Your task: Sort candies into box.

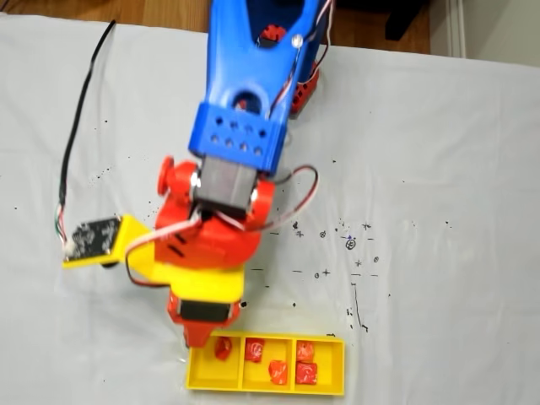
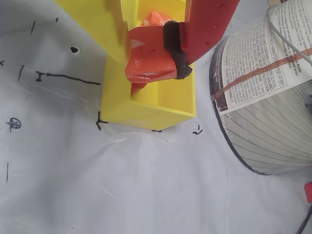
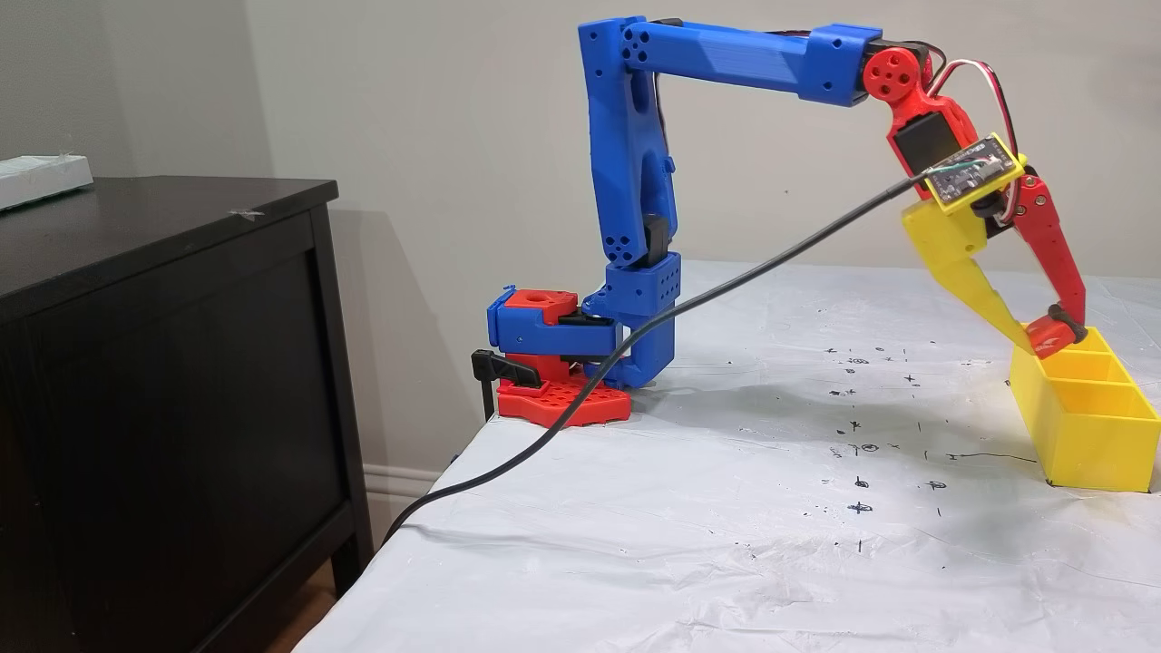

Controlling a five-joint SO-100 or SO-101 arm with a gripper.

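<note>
In the wrist view my gripper [image 2: 151,58] is shut on an orange-red candy [image 2: 146,66], pinched between the yellow finger and the red finger's black pad. It hangs just over an end compartment of the yellow box [image 2: 146,109]. From above, the gripper [image 1: 202,339] is at the left compartment of the box [image 1: 266,390], with a candy [image 1: 223,348] right beside the tips; I cannot tell if that is the held one. Two candies [image 1: 254,349] lie in the middle compartment and two [image 1: 305,372] in the right. From the side, the gripper [image 3: 1043,340] dips to the far end of the box [image 3: 1088,426].
A round container wrapped in printed paper [image 2: 263,97] stands close beside the box. The white sheet [image 3: 816,508] carries pen marks. A black cable [image 3: 635,336] runs from the wrist off the table's left edge. A dark cabinet [image 3: 163,363] stands beyond that edge.
</note>
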